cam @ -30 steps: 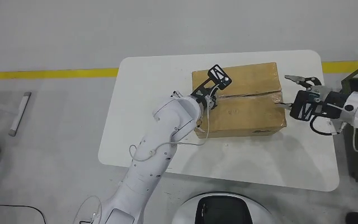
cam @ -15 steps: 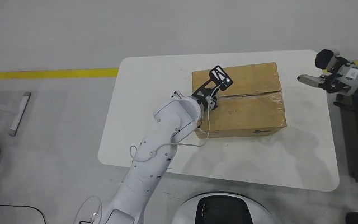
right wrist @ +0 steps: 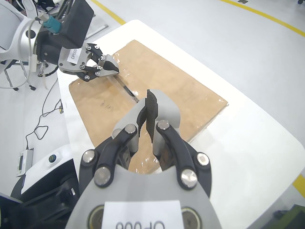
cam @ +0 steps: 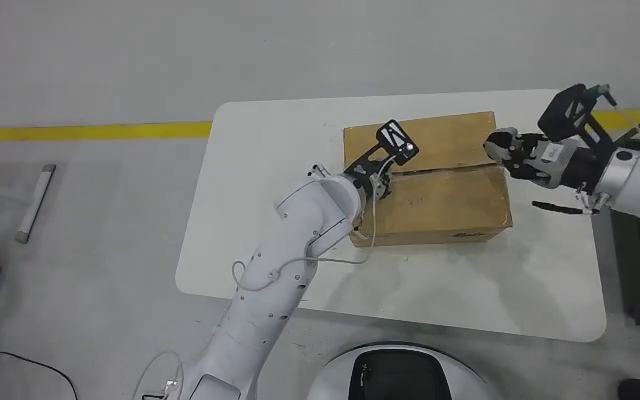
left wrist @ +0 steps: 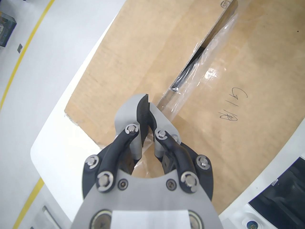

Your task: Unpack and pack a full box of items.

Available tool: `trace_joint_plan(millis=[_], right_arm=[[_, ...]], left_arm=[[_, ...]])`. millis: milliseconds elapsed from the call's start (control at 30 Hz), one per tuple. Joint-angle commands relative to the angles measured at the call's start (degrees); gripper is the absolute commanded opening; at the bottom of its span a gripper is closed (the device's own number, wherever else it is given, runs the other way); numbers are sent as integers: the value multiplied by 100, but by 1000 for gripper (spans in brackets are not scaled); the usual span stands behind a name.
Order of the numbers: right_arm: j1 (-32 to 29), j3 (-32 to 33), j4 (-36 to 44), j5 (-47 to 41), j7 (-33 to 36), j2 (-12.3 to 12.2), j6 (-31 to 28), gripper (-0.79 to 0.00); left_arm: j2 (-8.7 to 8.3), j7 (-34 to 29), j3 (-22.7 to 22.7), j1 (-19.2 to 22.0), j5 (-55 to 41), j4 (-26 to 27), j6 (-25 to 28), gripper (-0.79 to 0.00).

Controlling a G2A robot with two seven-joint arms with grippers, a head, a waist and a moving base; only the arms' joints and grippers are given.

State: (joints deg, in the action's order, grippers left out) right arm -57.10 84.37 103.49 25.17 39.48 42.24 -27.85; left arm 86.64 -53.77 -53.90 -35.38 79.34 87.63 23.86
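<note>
A brown cardboard box (cam: 440, 200) lies on the white table (cam: 260, 230), its top flaps meeting at a long seam (left wrist: 205, 46) covered with clear tape. The seam gapes a little and shows a dark slit. My left gripper (left wrist: 145, 109) is shut, its tips right over the seam at the box's left end (cam: 383, 173); the right wrist view shows it there too (right wrist: 114, 67). My right gripper (right wrist: 149, 101) is also shut and hovers above the box's right end (cam: 493, 148), holding nothing.
Bare table surface runs in front of the box and to its left. A yellow line (cam: 100, 130) crosses the floor behind the table. A grey tube (cam: 33, 203) lies on the floor far left.
My right gripper stood open at the box's right end, swung off past the table's right edge, and now is back above that end, shut. The left arm and box have not moved.
</note>
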Motion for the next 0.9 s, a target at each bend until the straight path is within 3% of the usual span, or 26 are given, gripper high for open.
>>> trace_joint_plan(millis=[0,367,800,867], right_arm=[[233,-266,-73,99,-7,38,148,-785],[866,-1414,-548,1302,2,223,219,-785],[717,-1405,-806,1672,-323,264,273,-785],[701,-1362,-805,1633,-311,264,275,-785]], left_arm=[[0,0,0,0,-5,3,13,-785],[-3,19,-18,10,25,2,-5,-785],[-13,-2,-76,-17,115,34,-116,-785],[-17,-21,-101,-26,130,65,-149,-745]])
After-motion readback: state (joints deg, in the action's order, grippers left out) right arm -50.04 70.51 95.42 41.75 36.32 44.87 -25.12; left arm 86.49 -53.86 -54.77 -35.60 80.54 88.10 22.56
